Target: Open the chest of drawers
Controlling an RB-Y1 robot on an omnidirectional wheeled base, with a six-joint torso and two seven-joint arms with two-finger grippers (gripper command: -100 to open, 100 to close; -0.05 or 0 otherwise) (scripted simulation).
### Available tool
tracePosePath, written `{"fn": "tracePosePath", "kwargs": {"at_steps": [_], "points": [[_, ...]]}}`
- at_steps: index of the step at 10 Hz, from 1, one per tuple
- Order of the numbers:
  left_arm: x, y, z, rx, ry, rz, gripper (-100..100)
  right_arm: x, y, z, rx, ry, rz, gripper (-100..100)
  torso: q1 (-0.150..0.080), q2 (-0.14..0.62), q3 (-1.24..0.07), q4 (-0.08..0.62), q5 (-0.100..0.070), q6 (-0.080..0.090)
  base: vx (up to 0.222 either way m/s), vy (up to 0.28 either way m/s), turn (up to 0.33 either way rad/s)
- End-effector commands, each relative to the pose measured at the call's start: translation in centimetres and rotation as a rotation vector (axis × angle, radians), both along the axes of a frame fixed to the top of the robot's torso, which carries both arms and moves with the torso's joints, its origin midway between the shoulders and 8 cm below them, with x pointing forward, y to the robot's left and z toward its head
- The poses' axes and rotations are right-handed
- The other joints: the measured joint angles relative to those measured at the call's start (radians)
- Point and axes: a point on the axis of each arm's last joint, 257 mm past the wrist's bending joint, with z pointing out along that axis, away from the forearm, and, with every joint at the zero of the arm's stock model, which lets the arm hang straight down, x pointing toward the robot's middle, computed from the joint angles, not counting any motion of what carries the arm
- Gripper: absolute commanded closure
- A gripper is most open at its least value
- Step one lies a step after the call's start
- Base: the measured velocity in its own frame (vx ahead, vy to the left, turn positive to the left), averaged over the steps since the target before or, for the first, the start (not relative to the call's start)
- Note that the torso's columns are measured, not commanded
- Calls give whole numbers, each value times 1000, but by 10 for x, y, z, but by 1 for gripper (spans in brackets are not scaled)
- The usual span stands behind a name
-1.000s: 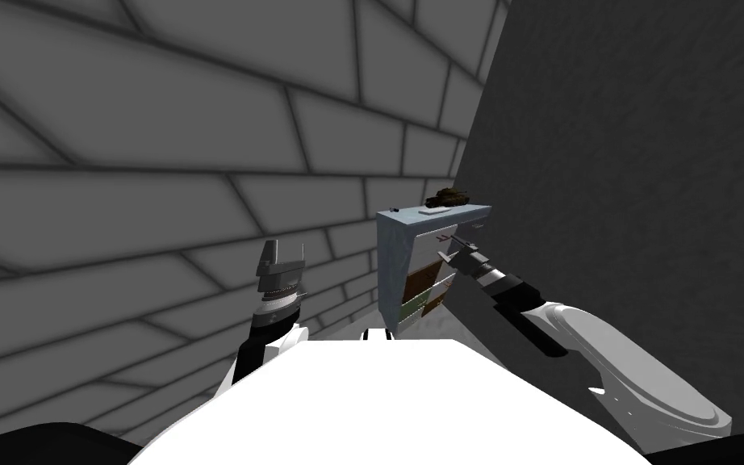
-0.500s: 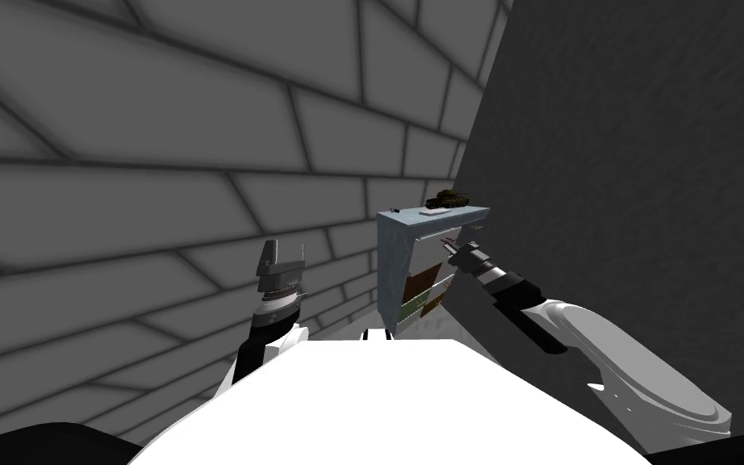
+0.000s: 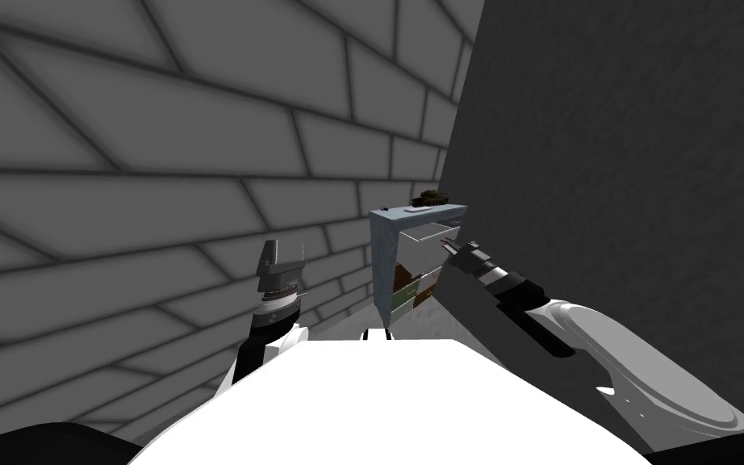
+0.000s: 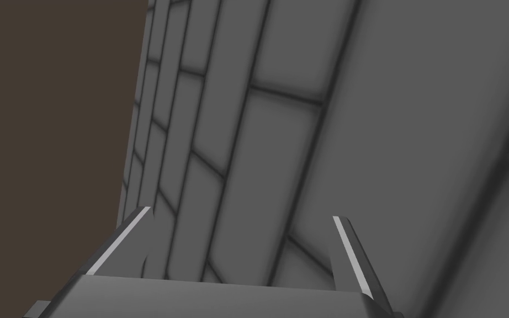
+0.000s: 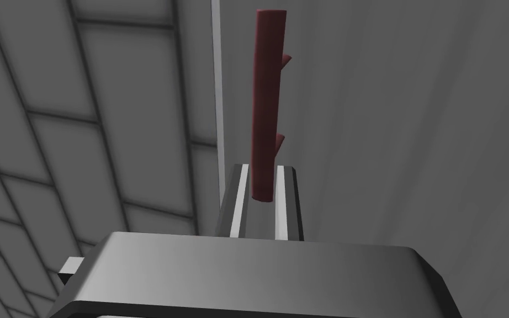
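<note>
White arms (image 3: pixel 637 371), dark wrists, left pincer (image 3: pixel 286 246) with 2 grey blades.

chest of drawers (image 3: pixel 380 258): pale blue-grey shell; fronts white on top, brown and green lower down. handle (image 5: pixel 267 105) on its white front: dark red. small object (image 3: pixel 431 197) on chest top: dark brown. tiled surface (image 3: pixel 160 161) by chest's closed side: grey, darker joints. plain surface (image 3: pixel 620 161) facing the drawers: mottled charcoal.

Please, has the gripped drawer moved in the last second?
Yes: the drawer has slid out from the chest's frame toward me, with the right gripper shut on its handle.
</note>
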Motion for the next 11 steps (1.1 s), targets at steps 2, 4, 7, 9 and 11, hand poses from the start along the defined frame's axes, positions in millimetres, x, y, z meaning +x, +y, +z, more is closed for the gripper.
{"fn": "tracePosePath", "kwargs": {"at_steps": [2,4,7,9,11], "points": [[0,0,0,0,0,0,0,-3,-1,11,-1,3,19,-100,-4,3,3,0,-3,1,-101,-47,-65],[0,0,0,0,0,0,0,-3,-5,22,-3,3,29,-100,7,-3,-2,0,3,-1,39,61,-69],[0,0,0,0,0,0,0,-5,-8,40,-6,3,45,-100,2,5,4,3,2,-1,41,51,-43],[0,0,0,0,0,0,0,-6,-9,58,-9,3,64,-100,2,7,5,3,1,0,26,56,-81],[0,0,0,0,0,0,0,-6,-7,52,-8,8,59,0,2,8,5,5,2,-1,3,11,-9]]}}
